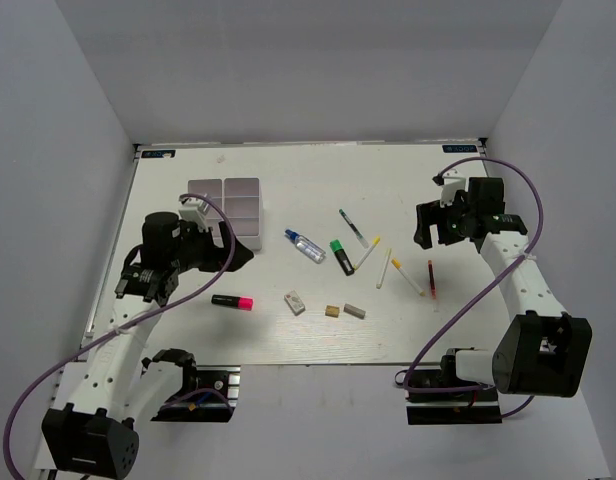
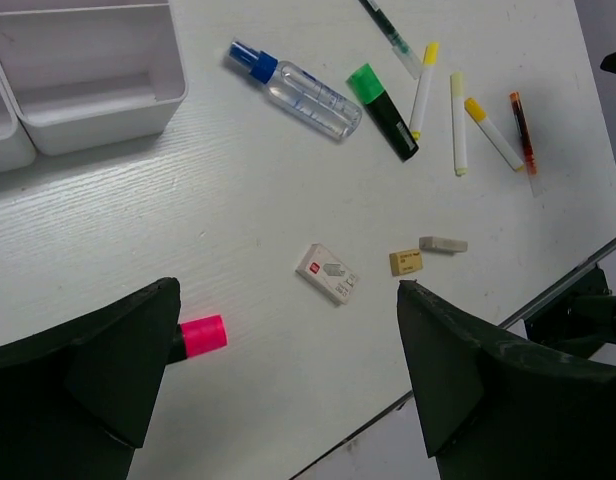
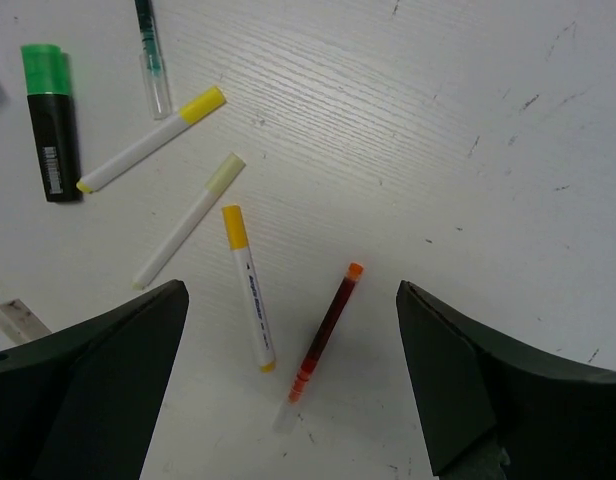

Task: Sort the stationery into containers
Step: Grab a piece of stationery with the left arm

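Note:
The white divided tray (image 1: 224, 181) stands at the back left, and its wall (image 2: 108, 125) shows in the left wrist view. My left gripper (image 1: 236, 253) hangs open in front of it, above the table (image 2: 288, 320); the black-pink marker (image 2: 202, 335) pokes out beside its left finger. White (image 2: 327, 273), tan (image 2: 406, 262) and grey (image 2: 443, 244) erasers lie ahead. Further on lie the blue bottle (image 2: 298, 90), the green highlighter (image 2: 383, 110) and the yellow-tipped sticks (image 2: 457, 122). My right gripper (image 3: 288, 300) is open above the red pen (image 3: 328, 330) and holds nothing.
A thin green-inked pen (image 1: 352, 227) lies behind the highlighter (image 1: 341, 256). A yellow-capped white marker (image 3: 248, 300) lies just left of the red pen. The table's near edge (image 2: 548, 285) runs close to the erasers. Grey walls enclose the table on three sides.

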Available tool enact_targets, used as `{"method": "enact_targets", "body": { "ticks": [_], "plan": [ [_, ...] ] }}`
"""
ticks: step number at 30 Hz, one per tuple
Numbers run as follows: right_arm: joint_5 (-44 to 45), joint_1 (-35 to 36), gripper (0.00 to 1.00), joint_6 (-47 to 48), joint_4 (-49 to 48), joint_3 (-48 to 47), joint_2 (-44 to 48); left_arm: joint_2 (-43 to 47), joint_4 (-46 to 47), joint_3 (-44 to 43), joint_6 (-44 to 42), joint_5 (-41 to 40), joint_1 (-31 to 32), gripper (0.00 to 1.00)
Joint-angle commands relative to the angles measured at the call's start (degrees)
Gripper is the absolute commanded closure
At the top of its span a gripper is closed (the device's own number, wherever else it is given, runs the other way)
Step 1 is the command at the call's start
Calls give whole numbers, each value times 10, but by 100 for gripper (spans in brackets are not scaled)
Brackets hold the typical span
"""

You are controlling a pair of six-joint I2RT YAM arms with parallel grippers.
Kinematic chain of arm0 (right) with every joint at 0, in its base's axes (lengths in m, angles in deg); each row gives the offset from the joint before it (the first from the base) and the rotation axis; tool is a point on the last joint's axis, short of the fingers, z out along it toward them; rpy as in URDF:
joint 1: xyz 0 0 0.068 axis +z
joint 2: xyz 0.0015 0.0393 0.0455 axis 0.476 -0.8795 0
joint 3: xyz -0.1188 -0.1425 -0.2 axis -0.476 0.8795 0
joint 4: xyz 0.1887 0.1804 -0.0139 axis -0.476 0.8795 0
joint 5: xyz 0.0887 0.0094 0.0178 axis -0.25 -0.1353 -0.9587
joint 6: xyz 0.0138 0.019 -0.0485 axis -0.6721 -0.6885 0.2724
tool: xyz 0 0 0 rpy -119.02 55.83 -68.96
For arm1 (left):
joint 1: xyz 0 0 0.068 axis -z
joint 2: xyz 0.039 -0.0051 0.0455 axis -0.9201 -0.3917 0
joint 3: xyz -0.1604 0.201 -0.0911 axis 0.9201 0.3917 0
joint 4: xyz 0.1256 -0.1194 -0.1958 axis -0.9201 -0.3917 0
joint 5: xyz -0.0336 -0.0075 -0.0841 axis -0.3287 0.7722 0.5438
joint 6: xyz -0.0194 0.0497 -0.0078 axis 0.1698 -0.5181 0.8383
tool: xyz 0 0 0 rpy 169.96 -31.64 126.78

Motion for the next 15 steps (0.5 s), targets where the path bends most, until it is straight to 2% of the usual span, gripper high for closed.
{"method": "enact_targets", "body": {
  "ticks": [1,5,9,10,12,14,15],
  "plan": [
    [-35,-5,10,16,12,-29,6,-11,4,-7,-4,11,3,0],
    [-92,-12,10,51,25,-21,20,-18,-20,-7,4,-13,3,0],
    [-112,-12,11,72,32,-14,24,-32,-57,-7,38,-35,3,0],
    [-116,-13,31,74,35,-15,21,-32,-65,-7,49,-42,3,0],
    [-119,-12,52,78,47,-18,15,-48,-81,-7,73,-49,3,2],
    [-128,-12,70,87,50,-14,15,-48,-87,10,115,-49,3,13],
    [-130,-11,70,92,54,-7,20,-48,-87,25,129,-49,3,18]
  ]
}}
